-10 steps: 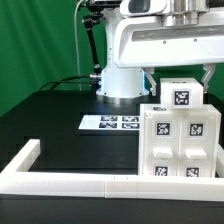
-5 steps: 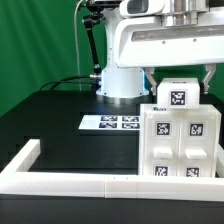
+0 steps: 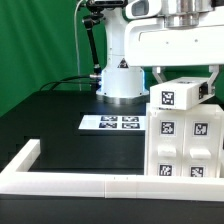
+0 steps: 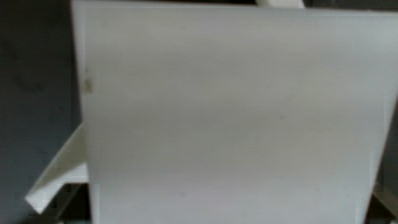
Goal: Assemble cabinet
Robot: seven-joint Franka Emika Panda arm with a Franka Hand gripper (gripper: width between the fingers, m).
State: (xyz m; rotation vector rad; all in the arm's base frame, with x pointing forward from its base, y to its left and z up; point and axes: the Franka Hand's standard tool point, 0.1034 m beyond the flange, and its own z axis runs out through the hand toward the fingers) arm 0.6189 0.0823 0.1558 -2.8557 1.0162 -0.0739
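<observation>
The white plastic boxy cabinet (image 3: 185, 150) is seen at 4 o'clock of the exterior view, on the black surface (image 3: 60, 125) just behind the long white rail (image 3: 90, 183). The marker board (image 3: 112, 122) lies at its 9 o'clock. Its front is filled by two tall white doors with square tags. A tagged white block (image 3: 177, 95) sits tilted on top, directly under the hand (image 3: 185, 72). Its fingers are visible, clamped on the tilted block. The wrist view is filled by a flat white panel (image 4: 231, 120). If pressed askew, the tilted block could be jammed or slid off, and the cabinet tipped toward the rail.
</observation>
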